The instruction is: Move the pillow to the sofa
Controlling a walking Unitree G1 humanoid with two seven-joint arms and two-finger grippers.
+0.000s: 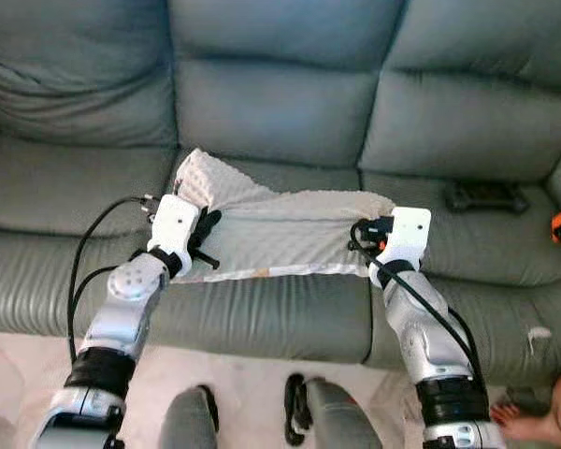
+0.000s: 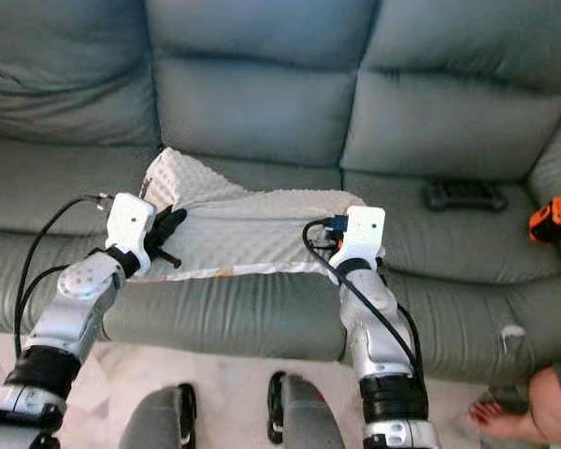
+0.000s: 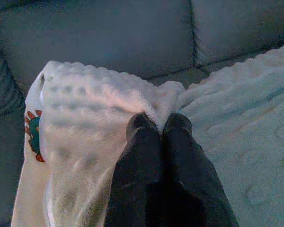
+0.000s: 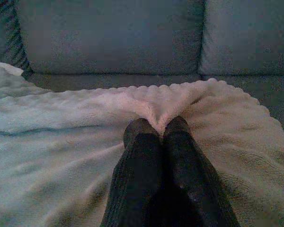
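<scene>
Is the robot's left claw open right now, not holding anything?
No. In the left wrist view, the left claw is shut, its two black fingers pinching a fold of the white pillow over the sofa.

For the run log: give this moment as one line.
left gripper: shut on pillow | right gripper: shut on pillow | pillow: held up above sofa seat

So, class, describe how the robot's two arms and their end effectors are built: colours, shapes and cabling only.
Both arms are silver with rounded joints and black bands near the elbows. Each wrist carries a white boxy block. Loose black cables loop along each forearm. The left end effector and right end effector each have two long black fingers with rounded tips.
</scene>
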